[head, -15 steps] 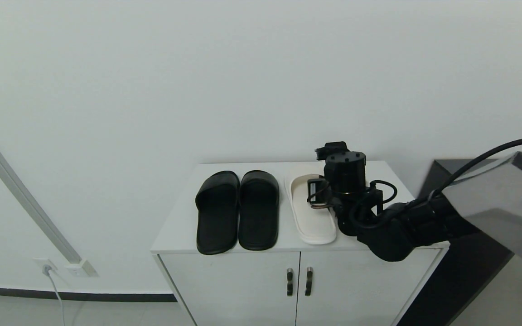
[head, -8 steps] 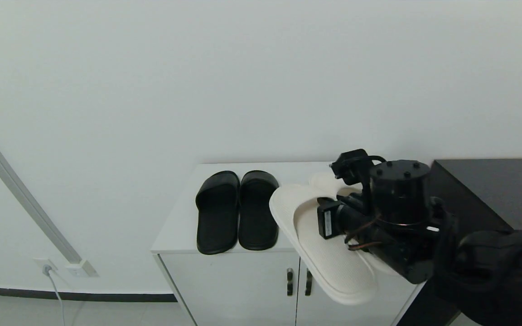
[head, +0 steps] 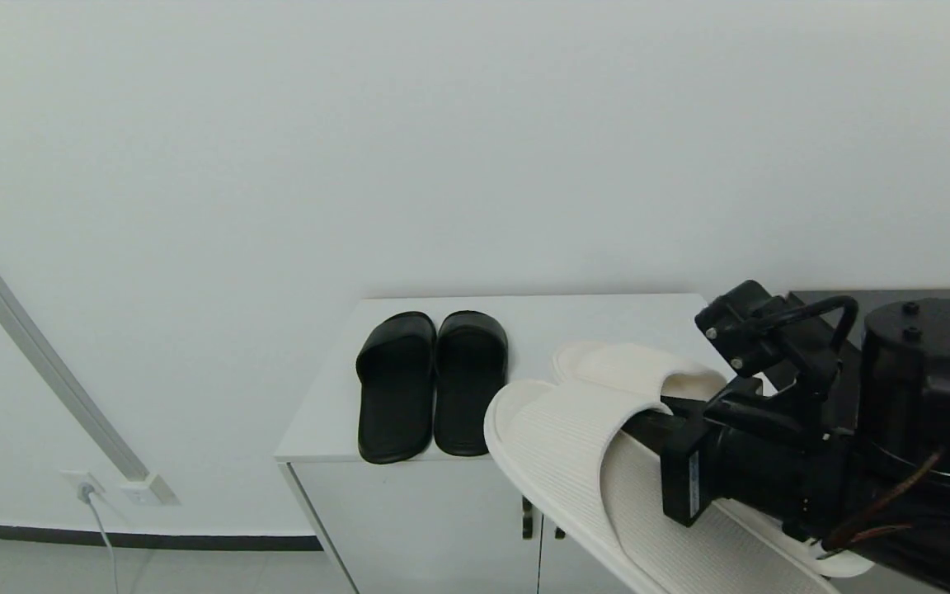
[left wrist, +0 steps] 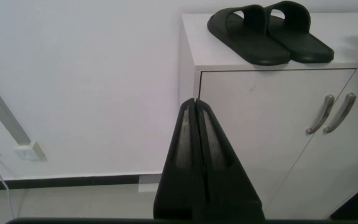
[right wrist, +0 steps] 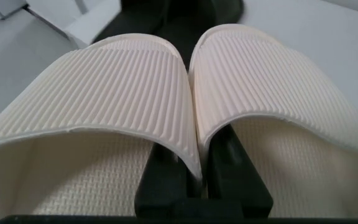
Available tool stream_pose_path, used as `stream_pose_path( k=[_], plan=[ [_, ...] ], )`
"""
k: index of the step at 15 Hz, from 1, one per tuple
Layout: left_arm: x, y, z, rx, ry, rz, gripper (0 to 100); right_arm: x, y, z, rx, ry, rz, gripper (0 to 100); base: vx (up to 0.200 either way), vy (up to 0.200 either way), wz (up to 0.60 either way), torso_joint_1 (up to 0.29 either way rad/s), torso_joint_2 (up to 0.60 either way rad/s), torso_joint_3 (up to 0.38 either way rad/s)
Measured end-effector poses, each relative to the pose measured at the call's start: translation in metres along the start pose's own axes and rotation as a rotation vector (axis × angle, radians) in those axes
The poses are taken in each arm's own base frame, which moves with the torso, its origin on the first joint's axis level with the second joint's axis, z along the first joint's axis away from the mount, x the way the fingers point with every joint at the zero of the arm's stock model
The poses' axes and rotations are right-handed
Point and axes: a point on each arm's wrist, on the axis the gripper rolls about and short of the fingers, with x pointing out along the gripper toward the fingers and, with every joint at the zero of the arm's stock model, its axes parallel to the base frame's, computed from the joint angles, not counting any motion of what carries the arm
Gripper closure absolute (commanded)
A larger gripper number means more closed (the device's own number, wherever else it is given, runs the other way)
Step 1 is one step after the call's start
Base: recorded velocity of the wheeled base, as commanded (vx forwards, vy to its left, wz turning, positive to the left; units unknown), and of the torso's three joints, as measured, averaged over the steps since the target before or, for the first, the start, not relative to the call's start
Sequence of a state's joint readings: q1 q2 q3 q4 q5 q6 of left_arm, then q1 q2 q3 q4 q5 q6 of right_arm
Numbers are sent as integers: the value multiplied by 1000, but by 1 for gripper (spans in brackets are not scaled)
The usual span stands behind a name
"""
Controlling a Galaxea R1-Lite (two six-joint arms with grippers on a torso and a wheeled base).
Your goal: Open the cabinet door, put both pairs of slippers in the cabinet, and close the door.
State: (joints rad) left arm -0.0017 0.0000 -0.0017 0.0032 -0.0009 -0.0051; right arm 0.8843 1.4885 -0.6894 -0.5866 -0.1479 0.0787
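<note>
The right claw (right wrist: 199, 177) is clamped on the pair of cream ribbed foam slippers (head: 574, 462), its two black fingers pushed in under the straps and seemingly pinching the two inner strap walls together (the contact itself is buried beneath the foam, so this is a reading, not a certainty). A second ago that claw sat low over the pair on the white cabinet's top (head: 607, 318); half a second ago it had lifted them clear. Now it holds them off the top altogether, tilted, out in front of the right door and nearer the head camera. The pair of black rubber slide slippers (head: 432, 384) has not moved and lies side by side on the left part of the top. Both doors are shut, so I judge opening falls to the left claw (left wrist: 195, 106), which hangs empty with its fingers pressed together, low beside the cabinet's left corner. In the head view the carried pair covers most of the right metal door handle (left wrist: 331, 112) and right door, and its heels run off the lower edge.
</note>
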Motion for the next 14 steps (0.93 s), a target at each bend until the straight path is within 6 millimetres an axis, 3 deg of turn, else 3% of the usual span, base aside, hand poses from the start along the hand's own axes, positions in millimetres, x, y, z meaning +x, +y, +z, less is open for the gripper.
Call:
stream_pose_path(
  k=[5, 9, 12, 14],
  plan=[
    [0, 0, 0, -2, 0, 1, 100, -21, 3, -3, -155, 4, 29, 100, 0, 0, 0, 0, 0, 0],
    [0, 0, 0, -2, 0, 1, 100, -30, 3, -6, -181, -1, 42, 100, 0, 0, 0, 0, 0, 0],
    [0, 0, 0, -1, 0, 1, 100, -25, 5, -7, -179, -12, 66, 100, 0, 0, 0, 0, 0, 0],
    [0, 0, 0, -1, 0, 1, 100, -12, 7, -2, -166, -94, 59, 100, -200, 0, 0, 2, 0, 7]
  ],
)
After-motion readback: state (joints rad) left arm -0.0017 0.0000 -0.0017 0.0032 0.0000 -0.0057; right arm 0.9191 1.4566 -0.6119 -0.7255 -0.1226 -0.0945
